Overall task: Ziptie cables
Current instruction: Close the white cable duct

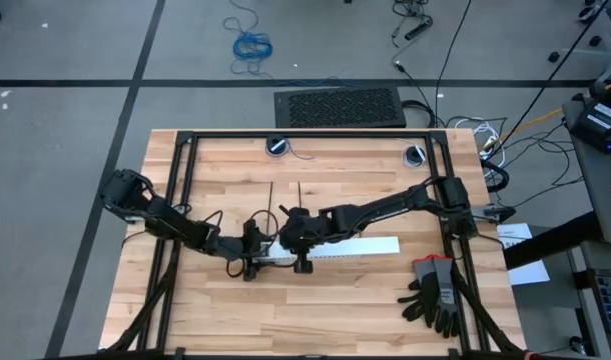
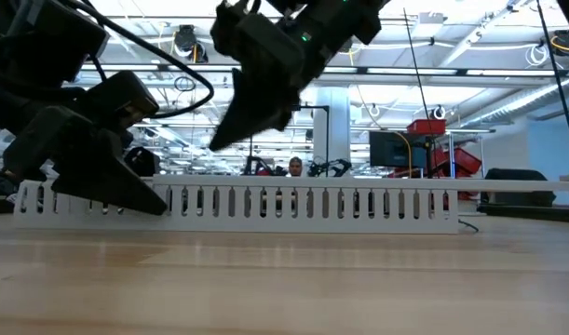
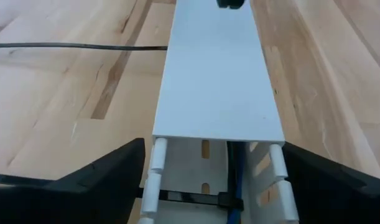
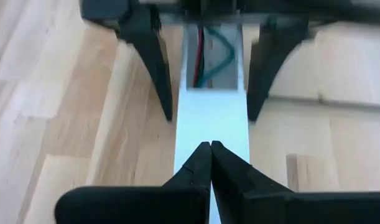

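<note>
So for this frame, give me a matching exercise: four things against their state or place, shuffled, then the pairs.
Things:
1. left gripper
2. right gripper
3. cables
4. work gloves

States or places:
A. shut, over the white duct's lid
B. lying inside the open end of the white slotted duct
C. open, fingers straddling the duct's end
D. at the table's edge, on the right arm's side

Pairs: 1-C, 2-A, 3-B, 4-D

Grey concrete floor [image 1: 65,130] crossed by dark seams; a black ribbed mat [image 1: 340,106] lies at twelve o'clock.
</note>
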